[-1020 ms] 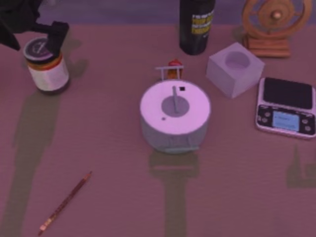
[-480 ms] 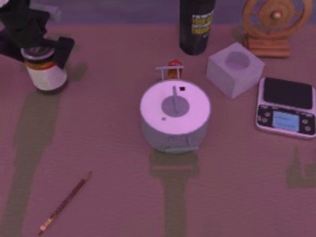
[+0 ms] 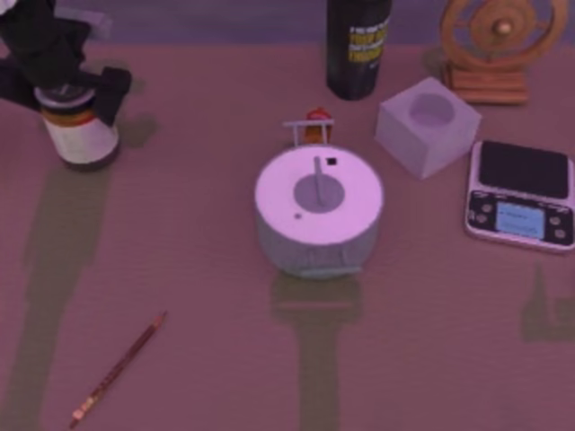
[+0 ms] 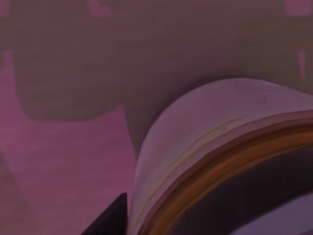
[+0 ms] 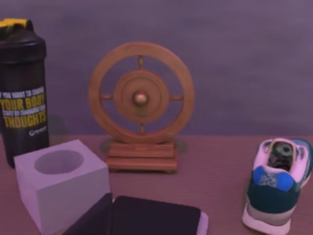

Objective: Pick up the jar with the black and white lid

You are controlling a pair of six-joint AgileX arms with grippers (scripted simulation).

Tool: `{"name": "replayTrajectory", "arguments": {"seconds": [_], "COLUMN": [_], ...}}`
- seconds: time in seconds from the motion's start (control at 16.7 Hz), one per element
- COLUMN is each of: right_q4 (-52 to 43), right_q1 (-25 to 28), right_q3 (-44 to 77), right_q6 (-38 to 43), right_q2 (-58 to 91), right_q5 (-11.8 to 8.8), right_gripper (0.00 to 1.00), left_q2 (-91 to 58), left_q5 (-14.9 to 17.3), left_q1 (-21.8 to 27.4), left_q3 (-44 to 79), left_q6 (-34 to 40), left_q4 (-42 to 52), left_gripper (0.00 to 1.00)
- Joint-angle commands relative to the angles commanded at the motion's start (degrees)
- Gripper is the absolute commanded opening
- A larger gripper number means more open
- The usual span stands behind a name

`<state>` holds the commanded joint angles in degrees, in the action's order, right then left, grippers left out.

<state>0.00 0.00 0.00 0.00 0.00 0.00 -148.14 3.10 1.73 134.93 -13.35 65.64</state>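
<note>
Left gripper (image 3: 70, 85) is set over the jar with the black and white lid (image 3: 83, 135), 2 fingers straddling the lid so the neck gets pinched. Contact can't be confirmed. Right arm is out of top view.

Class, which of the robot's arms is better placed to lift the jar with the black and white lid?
Left. The left gripper already straddles the jar with the black and white lid at the table's left; the right arm is out of the top view.

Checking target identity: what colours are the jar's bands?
Orange, red and dark bands above a white label on the jar, clearest in the top view.
</note>
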Motion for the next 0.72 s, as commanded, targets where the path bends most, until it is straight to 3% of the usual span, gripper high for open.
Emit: {"name": "replayTrajectory", "arguments": {"seconds": [0.48, 0.72], "right_q4": [0.0, 0.0], "right_q1": [0.0, 0.0], "right_q3": [0.0, 0.0], "right_q6": [0.0, 0.0], "right_q2": [0.0, 0.0], "right_q5": [0.0, 0.0], "right_gripper": [1.00, 1.00], "left_q2": [0.0, 0.0], "left_q5": [0.0, 0.0], "left_q1": [0.0, 0.0], "left_q3": [0.0, 0.0], "left_q6": [0.0, 0.0], "left_q4": [0.0, 0.0], "left_gripper": [0.02, 0.00]}}
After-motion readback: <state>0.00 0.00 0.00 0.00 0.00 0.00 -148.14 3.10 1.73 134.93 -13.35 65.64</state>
